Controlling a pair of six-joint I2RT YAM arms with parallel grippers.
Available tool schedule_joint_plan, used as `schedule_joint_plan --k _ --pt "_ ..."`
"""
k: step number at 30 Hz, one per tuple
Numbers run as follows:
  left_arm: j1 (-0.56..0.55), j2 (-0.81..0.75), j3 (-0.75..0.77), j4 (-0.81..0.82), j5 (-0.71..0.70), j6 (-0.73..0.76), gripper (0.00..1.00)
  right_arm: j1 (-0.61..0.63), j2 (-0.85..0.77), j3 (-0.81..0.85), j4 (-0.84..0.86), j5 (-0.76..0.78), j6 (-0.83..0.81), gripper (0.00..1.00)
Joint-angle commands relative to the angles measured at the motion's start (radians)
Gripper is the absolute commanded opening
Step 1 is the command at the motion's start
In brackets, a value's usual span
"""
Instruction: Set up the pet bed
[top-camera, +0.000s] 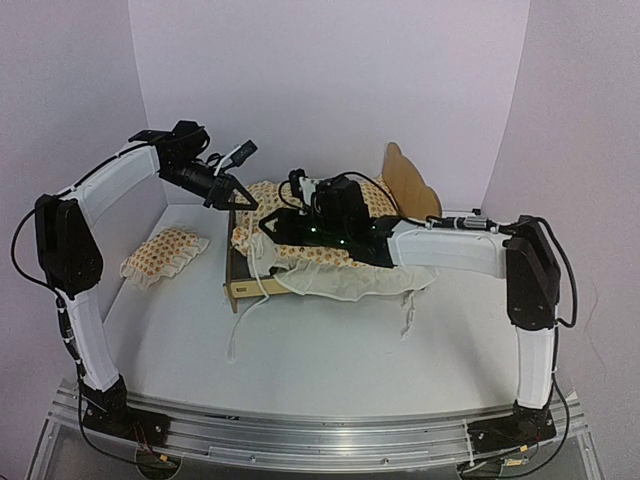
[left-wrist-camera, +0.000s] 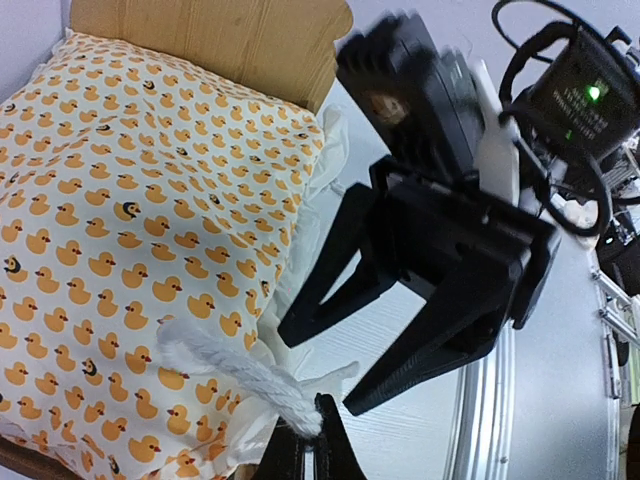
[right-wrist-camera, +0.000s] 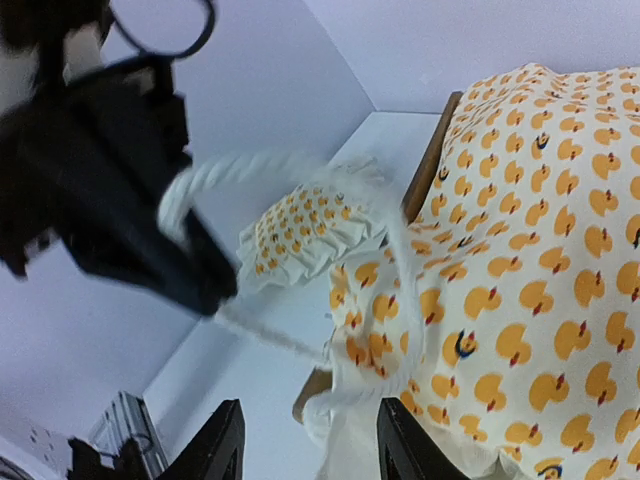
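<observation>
The pet bed stands at mid table, with its scalloped plywood headboard (top-camera: 412, 180) far right and its low footboard (top-camera: 255, 289) near left. A duck-print cushion (top-camera: 370, 200) lies on it, and cream fabric spills over the near side. My left gripper (left-wrist-camera: 310, 450) is shut on a white rope tie (left-wrist-camera: 230, 368) at the cushion's (left-wrist-camera: 130, 200) corner. It hovers over the foot end (top-camera: 243, 202). My right gripper (top-camera: 268, 228) hangs open just beside it, nothing between its fingers (right-wrist-camera: 405, 450). In the right wrist view the tie (right-wrist-camera: 400, 240) loops from the left gripper (right-wrist-camera: 120, 200) down to the cushion (right-wrist-camera: 520, 250).
A small ruffled duck-print pillow (top-camera: 165, 255) lies on the table left of the bed, also seen in the right wrist view (right-wrist-camera: 310, 225). Loose white ties (top-camera: 408, 315) trail onto the table in front of the bed. White walls close in the back and sides.
</observation>
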Motion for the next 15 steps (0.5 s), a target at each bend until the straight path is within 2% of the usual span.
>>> schedule_joint_plan --k 1,6,11,15 --pt "0.015 -0.019 0.041 -0.055 0.078 -0.162 0.00 0.088 -0.132 -0.081 0.084 -0.048 -0.222 0.45" --pt "0.016 -0.021 0.037 -0.052 0.082 -0.189 0.00 0.105 -0.069 -0.034 0.097 0.016 -0.208 0.44" --pt "0.015 -0.029 0.032 -0.045 0.066 -0.181 0.00 0.103 0.013 0.047 0.095 0.138 -0.215 0.45" --pt "0.015 -0.036 0.015 -0.047 0.061 -0.173 0.00 0.094 0.049 0.086 0.090 0.177 -0.218 0.46"
